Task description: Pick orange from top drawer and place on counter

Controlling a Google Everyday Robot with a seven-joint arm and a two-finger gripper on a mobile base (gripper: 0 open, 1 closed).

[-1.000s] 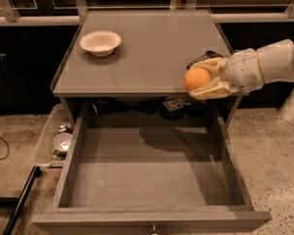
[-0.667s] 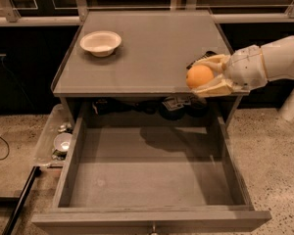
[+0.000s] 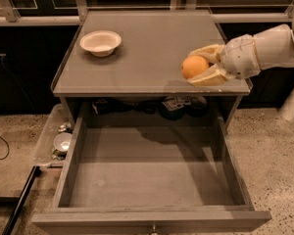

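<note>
The orange [image 3: 194,66] is held between the two pale fingers of my gripper [image 3: 200,65], which is shut on it. It hangs just above the front right part of the grey counter [image 3: 147,38]. My arm comes in from the right edge. The top drawer [image 3: 152,175] is pulled wide open below the counter; its flat grey bottom is bare.
A white bowl [image 3: 100,42] stands at the counter's back left. A clear plastic bin [image 3: 56,140] of small items sits on the floor left of the drawer. Dark objects lie in the cabinet opening behind the drawer [image 3: 179,104]. Speckled floor [image 3: 274,155] is to the right.
My gripper with the orange has moved slightly up and back over the counter's front right edge. Drawer and bowl have not moved.
</note>
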